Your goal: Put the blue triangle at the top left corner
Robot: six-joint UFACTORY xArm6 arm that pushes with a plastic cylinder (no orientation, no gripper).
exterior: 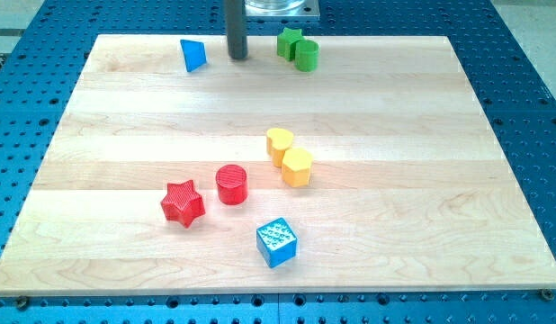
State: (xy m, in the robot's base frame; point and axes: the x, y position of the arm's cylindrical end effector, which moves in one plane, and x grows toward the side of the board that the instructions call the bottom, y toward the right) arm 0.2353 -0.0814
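The blue triangle (193, 55) stands near the board's top edge, left of centre. My tip (237, 57) is just to its right, a small gap apart, also at the top edge. The rod rises out of the view's top. The top left corner of the wooden board (103, 40) lies further to the triangle's left.
A green star (289, 42) and a green cylinder (307, 56) touch at the top, right of my tip. A yellow heart (279, 142) and yellow hexagon (297, 167) sit mid-board. A red cylinder (232, 184), red star (183, 203) and blue cube (277, 242) lie lower.
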